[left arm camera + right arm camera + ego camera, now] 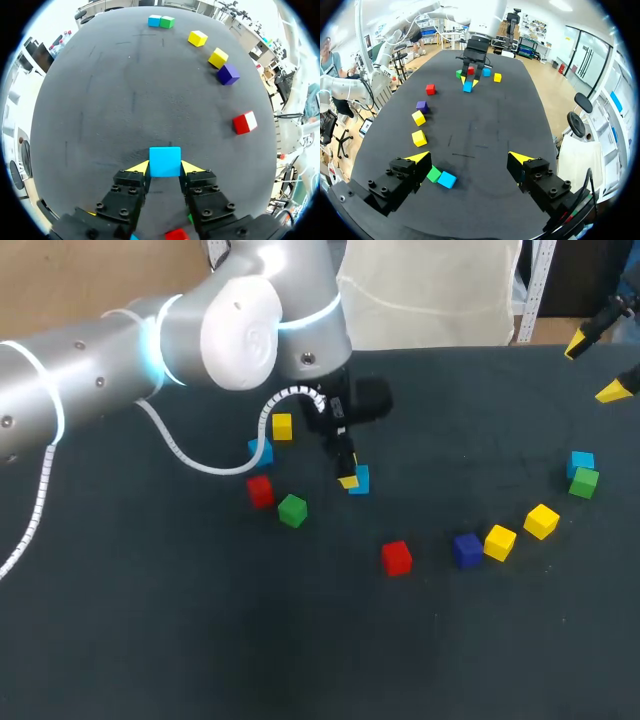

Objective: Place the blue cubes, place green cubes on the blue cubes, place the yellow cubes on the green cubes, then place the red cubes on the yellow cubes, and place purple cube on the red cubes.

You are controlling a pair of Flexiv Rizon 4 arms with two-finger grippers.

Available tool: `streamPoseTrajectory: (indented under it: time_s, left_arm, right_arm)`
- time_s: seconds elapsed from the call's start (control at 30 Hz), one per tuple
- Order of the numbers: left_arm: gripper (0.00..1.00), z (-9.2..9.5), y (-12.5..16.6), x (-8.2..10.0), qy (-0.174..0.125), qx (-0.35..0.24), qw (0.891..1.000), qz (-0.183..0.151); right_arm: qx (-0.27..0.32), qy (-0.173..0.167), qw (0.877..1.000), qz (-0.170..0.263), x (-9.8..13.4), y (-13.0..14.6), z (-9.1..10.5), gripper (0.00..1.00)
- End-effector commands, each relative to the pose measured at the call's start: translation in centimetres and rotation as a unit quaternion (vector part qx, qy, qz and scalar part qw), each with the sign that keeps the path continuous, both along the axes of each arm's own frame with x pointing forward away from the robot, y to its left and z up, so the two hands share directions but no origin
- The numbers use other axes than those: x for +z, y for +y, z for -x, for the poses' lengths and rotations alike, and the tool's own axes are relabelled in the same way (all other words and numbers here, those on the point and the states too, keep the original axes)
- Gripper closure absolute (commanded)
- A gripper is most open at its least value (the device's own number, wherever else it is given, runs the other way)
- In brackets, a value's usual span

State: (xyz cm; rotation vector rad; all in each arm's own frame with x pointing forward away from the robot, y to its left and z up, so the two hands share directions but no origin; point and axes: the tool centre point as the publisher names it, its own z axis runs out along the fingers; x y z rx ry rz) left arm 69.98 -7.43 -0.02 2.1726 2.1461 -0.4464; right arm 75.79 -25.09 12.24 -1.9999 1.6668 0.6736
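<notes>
Gripping a light blue cube [165, 161] in the left end effector [165, 168], with a yellow tip pressed on each side. Down low by the dark surface [125, 100], level, lined up square with the fingers [130, 189]; all sides the same, so no long way to point. Close to a red cube [260, 491] and a green cube [292, 510]. Spread wide, holding nothing: right end effector [475, 159].

head centre: blue cube [362, 480] half behind left gripper [352, 478] | head left of centre: second blue cube [258, 451] partly behind cable [266, 420] | head upper right: right gripper [596, 368] cut off, only yellow tips | left wrist: red cube [176, 234] mostly under left gripper
</notes>
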Motion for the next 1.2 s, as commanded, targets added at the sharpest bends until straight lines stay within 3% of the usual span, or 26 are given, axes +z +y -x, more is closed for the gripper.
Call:
streamPoseTrajectory:
  time_s: [0.03, 0.77, 0.97, 1.1, 1.13, 1.2]
  left_arm:
    - [1.0, -0.43, 0.0, -0.05, 0.003, -0.003, 1.0, 0.002]
    - [1.0, -0.84, -0.21, -0.23, 0.015, -0.007, 1.0, 0.001]
    - [0.7, -0.83, -0.38, -0.28, 0.018, -0.01, 1.0, -0.001]
    - [0.56, -0.8, -0.37, -0.34, 0.022, -0.01, 1.0, 0.0]
    - [0.44, -0.78, -0.3, -0.35, 0.022, -0.01, 1.0, 0.002]
    - [0.33, -0.71, -0.2, -0.26, 0.022, -0.01, 1.0, 0.003]
  right_arm:
    - [0.0, -0.001, 1.0, -0.001, -0.02, -0.02, 0.02, 0.0]
    - [0.0, -0.001, 1.0, -0.001, -0.02, -0.02, 0.02, 0.0]
    - [0.0, -0.001, 1.0, -0.001, -0.02, -0.02, 0.02, 0.0]
    - [0.0, -0.001, 1.0, -0.001, -0.02, -0.02, 0.02, 0.0]
    - [0.0, -0.001, 1.0, -0.001, -0.02, -0.02, 0.02, 0.0]
    - [0.0, -0.001, 1.0, -0.001, -0.02, -0.02, 0.02, 0.0]
